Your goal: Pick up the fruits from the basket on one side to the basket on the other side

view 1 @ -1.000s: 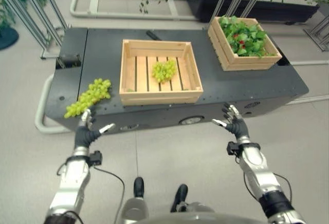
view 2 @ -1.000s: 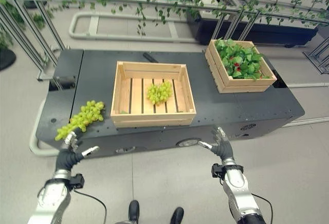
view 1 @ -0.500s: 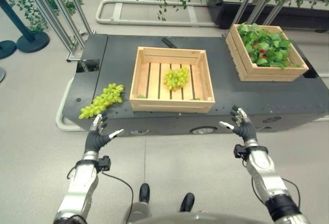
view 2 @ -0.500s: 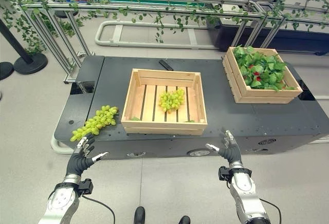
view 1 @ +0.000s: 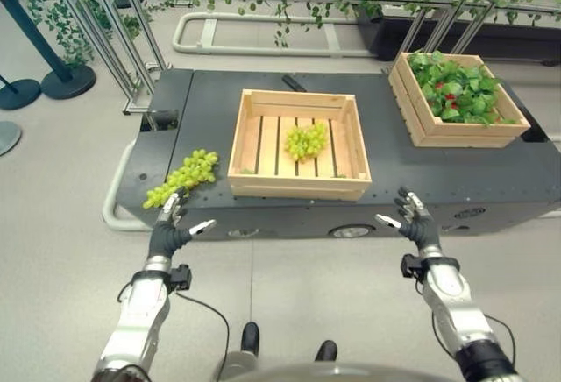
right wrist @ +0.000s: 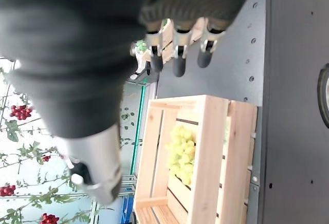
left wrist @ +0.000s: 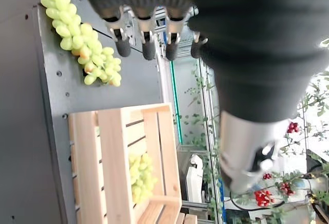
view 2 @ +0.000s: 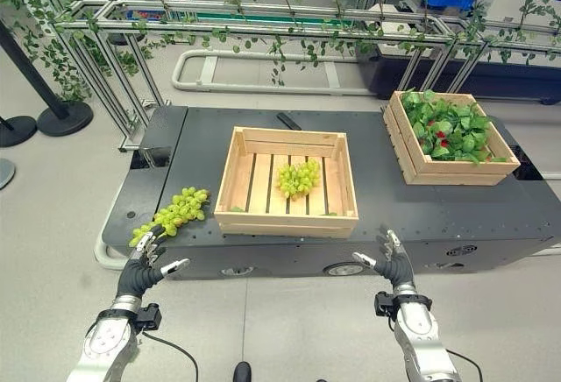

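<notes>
Your left hand (view 1: 168, 235) has its fingers spread wide and holds nothing. The loose grape bunch (view 1: 181, 177) lies on the dark platform (view 1: 202, 106) just beyond those fingertips, its long axis running diagonally toward the wooden crate (view 1: 299, 144). Your right hand (view 1: 415, 224), equally spread, sits farther off.

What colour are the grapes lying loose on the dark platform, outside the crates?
Light yellow-green; the loose grape bunch shows best in the left wrist view.

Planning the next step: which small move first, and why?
Probably reach the left robot hand forward onto the loose grapes. They lie on the dark table just past its open fingers, outside the middle crate; the right robot hand is farther away.
</notes>
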{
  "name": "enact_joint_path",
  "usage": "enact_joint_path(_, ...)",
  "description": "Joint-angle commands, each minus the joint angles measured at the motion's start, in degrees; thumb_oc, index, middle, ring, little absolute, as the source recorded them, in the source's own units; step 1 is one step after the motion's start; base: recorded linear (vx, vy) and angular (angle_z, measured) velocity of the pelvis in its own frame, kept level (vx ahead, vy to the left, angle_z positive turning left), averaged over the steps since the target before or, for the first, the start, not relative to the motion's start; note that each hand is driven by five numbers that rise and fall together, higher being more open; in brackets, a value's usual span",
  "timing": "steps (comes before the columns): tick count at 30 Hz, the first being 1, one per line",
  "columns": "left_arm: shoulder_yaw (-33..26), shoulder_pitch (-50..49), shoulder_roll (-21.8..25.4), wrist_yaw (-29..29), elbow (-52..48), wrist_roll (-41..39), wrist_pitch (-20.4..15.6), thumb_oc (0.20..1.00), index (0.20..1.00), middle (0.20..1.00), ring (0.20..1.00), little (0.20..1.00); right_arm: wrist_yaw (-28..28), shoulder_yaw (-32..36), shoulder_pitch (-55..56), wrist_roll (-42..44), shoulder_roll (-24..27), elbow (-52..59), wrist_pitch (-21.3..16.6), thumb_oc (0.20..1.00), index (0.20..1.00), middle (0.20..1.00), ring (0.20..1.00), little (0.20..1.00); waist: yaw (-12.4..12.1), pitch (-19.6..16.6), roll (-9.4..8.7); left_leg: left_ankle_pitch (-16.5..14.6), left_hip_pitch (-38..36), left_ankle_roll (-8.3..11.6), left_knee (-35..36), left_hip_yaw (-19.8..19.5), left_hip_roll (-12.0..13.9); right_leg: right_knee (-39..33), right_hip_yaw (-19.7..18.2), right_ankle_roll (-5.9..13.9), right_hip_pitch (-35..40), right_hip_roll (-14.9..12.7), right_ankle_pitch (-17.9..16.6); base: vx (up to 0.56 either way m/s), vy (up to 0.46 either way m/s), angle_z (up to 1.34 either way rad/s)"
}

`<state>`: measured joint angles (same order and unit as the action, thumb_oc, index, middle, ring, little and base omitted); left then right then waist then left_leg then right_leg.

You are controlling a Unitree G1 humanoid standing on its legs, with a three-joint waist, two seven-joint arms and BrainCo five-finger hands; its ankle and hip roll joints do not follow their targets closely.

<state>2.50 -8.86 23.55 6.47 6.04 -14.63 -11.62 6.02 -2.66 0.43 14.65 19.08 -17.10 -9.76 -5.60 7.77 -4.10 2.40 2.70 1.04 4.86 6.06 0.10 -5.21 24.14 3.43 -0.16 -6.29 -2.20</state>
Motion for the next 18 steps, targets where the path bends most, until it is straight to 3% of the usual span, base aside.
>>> enact_joint_path(1, 0.1, 2.0, 1.0, -0.3, -0.2, -0.4, -2.1, 1.0, 1.0, 1.0, 1.0, 1.0, 0.2, 2.4, -1.7, -0.3, 1.0, 2.1, -2.8, 1.0, 1.0, 1.0, 1.0, 1.0, -0.3, -1.9, -0.99, -3.3, -1.2, 2.87, -3.7, 0.6, 0.5, 1.2, 1.4, 8.0, 2.1, -7.0, -5.8, 0.0, 0.0, 0.0)
enact_joint_path(18, -0.2, 1.6, 0.4, 0.8, 6.7, 0.1, -1.8, 1.0, 1.0, 1.0, 1.0, 1.0, 0.5, 1.0, -2.8, -0.7, 0.5, -0.6, -2.8, 1.0, 1.0, 1.0, 1.0, 1.0, -0.2, -2.0, -0.66, -3.1, -2.0, 2.77, -3.2, 1.7, 0.8, 1.1, 0.3, 7.76, 2.0, -6.7, -5.5, 0.0, 0.0, 0.0)
